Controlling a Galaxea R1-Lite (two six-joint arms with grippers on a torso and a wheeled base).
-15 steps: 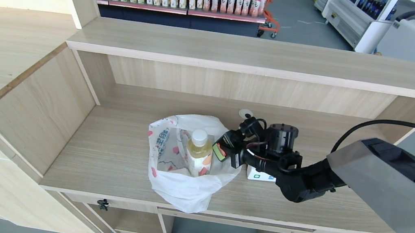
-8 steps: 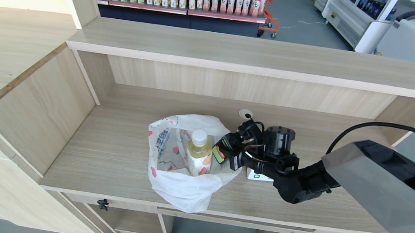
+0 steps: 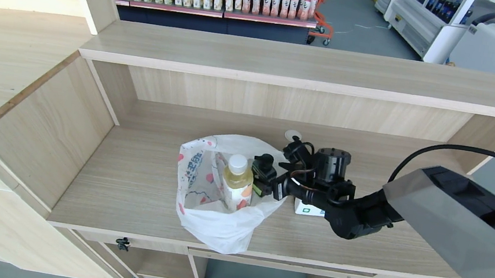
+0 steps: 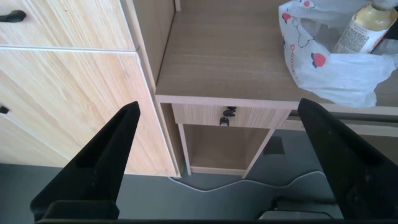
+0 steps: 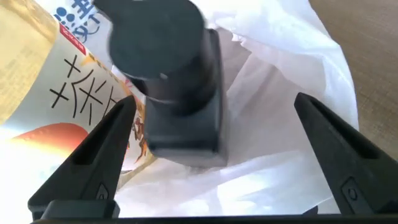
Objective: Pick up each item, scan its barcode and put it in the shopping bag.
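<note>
Shopping bag (image 3: 210,222) sits open on the wooden counter (image 3: 122,189), white plastic with red and blue print, mouth gaping upward. Inside it stands a tea bottle (image 3: 237,181) with a white cap and pale yellow drink, upright near the middle of the bag. The right gripper (image 3: 266,178) is over the bag's right rim, reaching into the mouth. From the right wrist, the right gripper (image 5: 214,102) has its jaws spread wide and nothing clamped: a dark item (image 5: 177,81), a black boxy body with a round black top, stands between the fingers and clear of both. It is down in the bag (image 5: 292,81), just beside the tea bottle (image 5: 56,93), with the bag's white plastic bunched around its base. A small white box (image 3: 308,209) lies on the counter just beside the bag on the right, partly hidden under the right arm. A round white cable cover (image 3: 293,135) is set in the counter beyond the bag. The left gripper (image 4: 217,106) hangs well away from the bag (image 4: 336,68), high off the counter's front edge, fingers wide apart and empty.
</note>
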